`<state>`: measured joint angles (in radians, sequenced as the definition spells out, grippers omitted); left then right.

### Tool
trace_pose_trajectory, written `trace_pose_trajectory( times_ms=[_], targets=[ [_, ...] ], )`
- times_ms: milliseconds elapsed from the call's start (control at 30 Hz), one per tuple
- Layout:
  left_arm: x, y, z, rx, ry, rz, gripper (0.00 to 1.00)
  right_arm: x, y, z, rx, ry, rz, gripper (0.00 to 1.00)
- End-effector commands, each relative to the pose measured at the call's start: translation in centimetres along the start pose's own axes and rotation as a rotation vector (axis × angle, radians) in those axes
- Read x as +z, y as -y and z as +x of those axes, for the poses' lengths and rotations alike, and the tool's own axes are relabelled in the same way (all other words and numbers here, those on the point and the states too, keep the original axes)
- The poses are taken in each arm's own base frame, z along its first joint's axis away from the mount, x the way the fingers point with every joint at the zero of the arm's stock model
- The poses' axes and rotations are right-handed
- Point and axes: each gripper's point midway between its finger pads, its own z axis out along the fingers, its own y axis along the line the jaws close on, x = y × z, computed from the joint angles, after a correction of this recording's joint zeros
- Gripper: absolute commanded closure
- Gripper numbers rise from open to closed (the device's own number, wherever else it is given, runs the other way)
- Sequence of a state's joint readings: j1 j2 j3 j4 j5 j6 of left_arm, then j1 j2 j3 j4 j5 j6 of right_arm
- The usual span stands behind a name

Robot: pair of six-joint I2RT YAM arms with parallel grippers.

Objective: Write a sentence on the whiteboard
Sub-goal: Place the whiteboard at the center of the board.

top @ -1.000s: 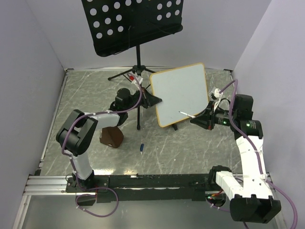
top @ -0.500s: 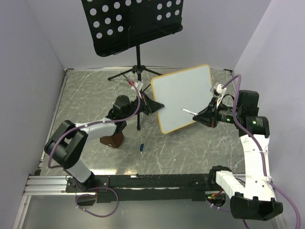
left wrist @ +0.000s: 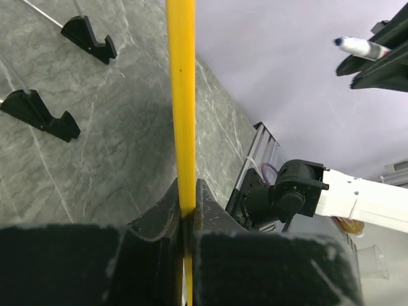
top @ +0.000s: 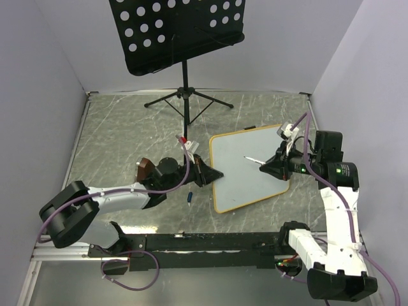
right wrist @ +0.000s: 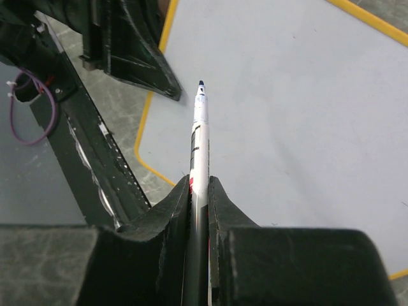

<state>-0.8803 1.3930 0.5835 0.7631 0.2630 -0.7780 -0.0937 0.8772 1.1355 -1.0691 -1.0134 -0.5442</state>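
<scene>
Above whiteboard (right wrist: 287,95), right pincer (right wrist: 199,185) hiding marker (right wrist: 200,124) barrel

we see a tall black music stand (top: 191,52) with round holes at the back of the grey table (top: 115,134). a small blue thing (top: 190,198) lies on the table. a brown thing (top: 144,169) sits near it.

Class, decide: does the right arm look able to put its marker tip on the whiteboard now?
Probably yes: the marker points at the bare whiteboard face, nothing between; the left pincer grips only its edge.
</scene>
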Motion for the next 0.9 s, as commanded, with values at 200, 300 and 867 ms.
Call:
trace_pose_trajectory(
  times_ms=[200, 300, 867],
  targets=[
    [-1.3, 4.6, -4.8, 0.086, 0.262, 0.108, 0.99, 0.7, -0.5, 2.0, -0.076, 0.001, -0.033, 1.0],
    [-1.0, 4.7, -4.5, 0.104, 0.256, 0.104, 0.99, 1.1, -0.4, 2.3, -0.079, 0.003, -0.036, 1.0],
    [-0.4, 3.7, -3.8, 0.145, 0.219, 0.045, 0.99, 3.2, 0.6, 2.4, -0.123, 0.045, -0.017, 1.0]
  ],
)
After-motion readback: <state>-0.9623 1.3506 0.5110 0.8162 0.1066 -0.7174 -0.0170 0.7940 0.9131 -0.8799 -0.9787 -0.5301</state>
